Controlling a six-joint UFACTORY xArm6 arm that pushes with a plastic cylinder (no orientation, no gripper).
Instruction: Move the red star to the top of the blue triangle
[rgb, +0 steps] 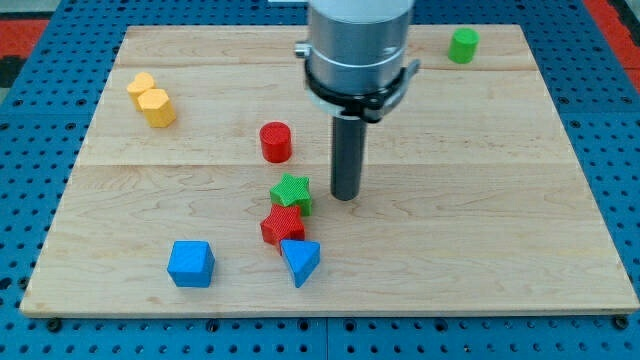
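Observation:
The red star (281, 225) lies low on the board, a little left of centre. The blue triangle (300, 261) sits just below and to the right of it, touching it. A green star (291, 192) rests against the red star's upper side. My tip (345, 196) is on the board just right of the green star, above and to the right of the red star, apart from both.
A red cylinder (275, 142) stands above the green star. A blue cube (190, 263) is at the lower left. A yellow block (151, 100) is at the upper left. A green cylinder (463, 46) is at the upper right. The wooden board (500, 200) lies on blue pegboard.

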